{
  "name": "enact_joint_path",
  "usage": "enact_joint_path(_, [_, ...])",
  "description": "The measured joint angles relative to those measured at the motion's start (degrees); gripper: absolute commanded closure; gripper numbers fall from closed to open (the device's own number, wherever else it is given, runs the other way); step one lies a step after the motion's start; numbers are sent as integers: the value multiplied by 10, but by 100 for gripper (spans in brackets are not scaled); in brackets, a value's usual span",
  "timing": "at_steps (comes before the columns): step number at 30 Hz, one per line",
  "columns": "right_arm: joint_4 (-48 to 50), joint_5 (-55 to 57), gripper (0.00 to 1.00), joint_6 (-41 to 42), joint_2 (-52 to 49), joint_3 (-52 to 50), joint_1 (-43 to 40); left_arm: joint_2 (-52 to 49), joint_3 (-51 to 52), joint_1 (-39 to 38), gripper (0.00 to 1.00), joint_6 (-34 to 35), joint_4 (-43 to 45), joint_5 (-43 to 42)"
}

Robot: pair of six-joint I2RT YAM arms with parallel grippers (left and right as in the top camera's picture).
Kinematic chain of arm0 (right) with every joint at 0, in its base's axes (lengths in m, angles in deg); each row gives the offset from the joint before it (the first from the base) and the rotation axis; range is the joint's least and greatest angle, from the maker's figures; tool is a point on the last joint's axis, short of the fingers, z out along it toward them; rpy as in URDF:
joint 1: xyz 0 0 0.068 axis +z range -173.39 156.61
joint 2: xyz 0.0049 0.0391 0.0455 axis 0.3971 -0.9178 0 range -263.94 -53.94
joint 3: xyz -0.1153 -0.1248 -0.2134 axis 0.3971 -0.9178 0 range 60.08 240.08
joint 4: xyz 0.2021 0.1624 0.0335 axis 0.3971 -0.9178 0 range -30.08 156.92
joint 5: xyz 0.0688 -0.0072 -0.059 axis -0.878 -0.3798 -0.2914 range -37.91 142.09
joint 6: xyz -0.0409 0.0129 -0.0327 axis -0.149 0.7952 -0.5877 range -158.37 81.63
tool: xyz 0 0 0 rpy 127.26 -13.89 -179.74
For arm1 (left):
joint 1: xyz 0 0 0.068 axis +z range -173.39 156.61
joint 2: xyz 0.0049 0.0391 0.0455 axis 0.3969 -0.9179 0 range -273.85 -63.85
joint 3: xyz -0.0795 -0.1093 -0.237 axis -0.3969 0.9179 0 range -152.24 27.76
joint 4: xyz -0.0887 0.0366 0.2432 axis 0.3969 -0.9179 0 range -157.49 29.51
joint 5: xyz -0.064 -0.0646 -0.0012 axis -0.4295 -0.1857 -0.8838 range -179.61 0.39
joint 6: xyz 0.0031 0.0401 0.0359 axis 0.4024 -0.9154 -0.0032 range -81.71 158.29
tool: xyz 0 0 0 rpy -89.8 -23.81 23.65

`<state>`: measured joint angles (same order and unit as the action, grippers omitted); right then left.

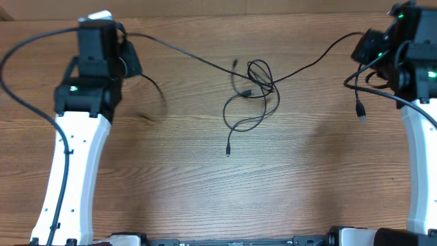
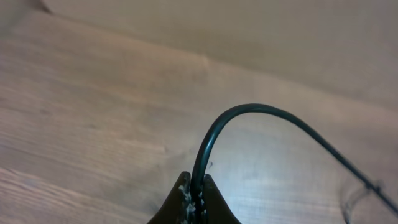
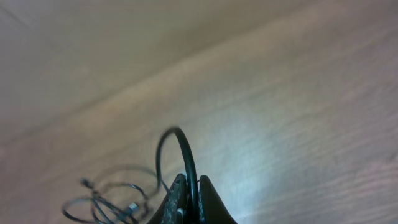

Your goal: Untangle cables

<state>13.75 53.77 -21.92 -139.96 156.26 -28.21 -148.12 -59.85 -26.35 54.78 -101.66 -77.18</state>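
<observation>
The thin black cables (image 1: 256,85) lie knotted in loops at the table's middle. One strand runs left from the knot to my left gripper (image 1: 130,60), another runs right to my right gripper (image 1: 362,49). In the left wrist view my left gripper (image 2: 197,188) is shut on a cable (image 2: 261,109) that arcs away to the right. In the right wrist view my right gripper (image 3: 191,188) is shut on a cable (image 3: 180,140), and the knot (image 3: 106,202) shows blurred at lower left. A loose plug end (image 1: 228,152) lies below the knot. Another plug end (image 1: 360,116) lies near the right arm.
The wooden table (image 1: 205,198) fills the view. The white left arm (image 1: 72,171) stretches down the left side and the white right arm (image 1: 420,164) down the right edge. Thicker black robot wires (image 1: 20,89) loop beside the left arm.
</observation>
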Motion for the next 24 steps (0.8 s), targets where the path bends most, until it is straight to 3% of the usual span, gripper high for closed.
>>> enact_joint_path(8, [-1,22,96,0,8,38,0,4,-37,14,96,41,0,26])
enact_joint_path(13, [-2,-107,96,-33,8,38,-1,4,-37,14,94,56,-11,-19])
enact_joint_path(18, [55,-324,96,-76,8,38,0,4,-37,14,54,63,-35,-104])
enact_joint_path(21, [94,-437,96,-89,8,38,0,4,-37,14,39,66,-48,-141])
enact_joint_path(24, [130,-520,96,-92,8,38,0,4,-37,11,34,69,-56,-174])
